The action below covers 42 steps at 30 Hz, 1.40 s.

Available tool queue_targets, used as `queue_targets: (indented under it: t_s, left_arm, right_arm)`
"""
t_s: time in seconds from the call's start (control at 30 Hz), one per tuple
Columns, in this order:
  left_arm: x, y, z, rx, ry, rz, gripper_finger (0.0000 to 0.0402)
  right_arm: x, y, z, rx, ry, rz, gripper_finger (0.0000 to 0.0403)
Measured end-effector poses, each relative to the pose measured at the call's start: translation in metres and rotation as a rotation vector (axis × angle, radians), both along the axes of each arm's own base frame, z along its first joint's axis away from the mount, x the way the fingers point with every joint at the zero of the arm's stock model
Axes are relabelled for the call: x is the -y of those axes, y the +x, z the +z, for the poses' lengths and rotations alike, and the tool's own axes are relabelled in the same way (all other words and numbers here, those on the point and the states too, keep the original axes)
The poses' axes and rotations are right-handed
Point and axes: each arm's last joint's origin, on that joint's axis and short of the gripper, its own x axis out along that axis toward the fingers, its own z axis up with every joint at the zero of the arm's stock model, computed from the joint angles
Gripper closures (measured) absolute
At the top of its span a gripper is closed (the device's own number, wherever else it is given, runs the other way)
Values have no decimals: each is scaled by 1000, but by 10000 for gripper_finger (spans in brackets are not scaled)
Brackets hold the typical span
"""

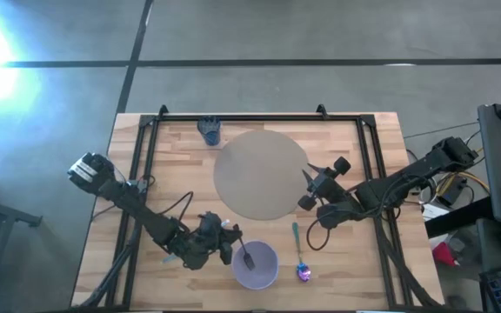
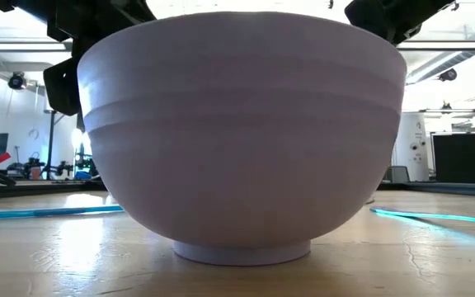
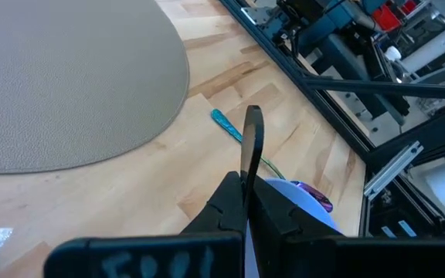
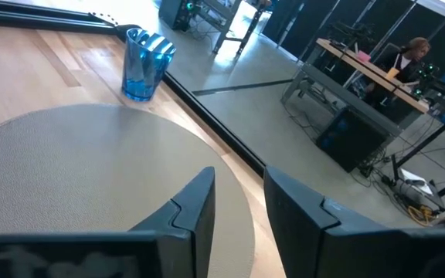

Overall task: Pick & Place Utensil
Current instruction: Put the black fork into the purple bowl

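**One utensil over the bowl, one still on the table**

The left gripper (image 1: 233, 246) is clamped shut on a slim dark utensil (image 1: 247, 257), whose rounded black end stands up between its fingers in the left wrist view. Seen from above, the utensil's working end lies over or inside the pale lilac round bowl (image 1: 266, 275) at the near edge of the light wooden butcher-block table (image 1: 172, 165); whether it rests on the bowl's bottom I cannot tell. Judging from this, the pick is done and the drop into the bowl is what remains for this piece.

A second utensil, a spoon with a teal handle and an iridescent purple bowl end (image 1: 300, 257), lies flat on the wood just beside the bowl, untouched. It likely comes next.

The right gripper (image 1: 317, 185) waits with its fingers apart and empty over the edge of the round grey-brown placemat (image 1: 255, 165), which looks finely grained and matte. A ribbed, translucent blue plastic cup (image 4: 144, 63) stands upright beyond the mat near the black metal frame (image 1: 259, 116). The bowl looks smooth, with faint horizontal ridges and a short foot.
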Motion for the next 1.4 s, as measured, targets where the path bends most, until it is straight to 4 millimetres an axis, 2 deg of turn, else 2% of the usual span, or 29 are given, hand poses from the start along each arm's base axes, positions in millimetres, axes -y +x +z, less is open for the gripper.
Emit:
queue_targets:
  t_s: [0.53, 1.13, 1.4]
  left_arm:
    - [-1, -1, -2, -44, 114, -51, 379]
    - [-1, -2, -4, -71, 126, -64, 312]
    - [-2, -3, -5, -91, 144, -77, 267]
  right_arm:
    - [0, 1, 1, 11, 5, 0, 296]
    - [0, 1, 1, 13, 5, 0, 296]
    - [0, 1, 1, 13, 5, 0, 296]
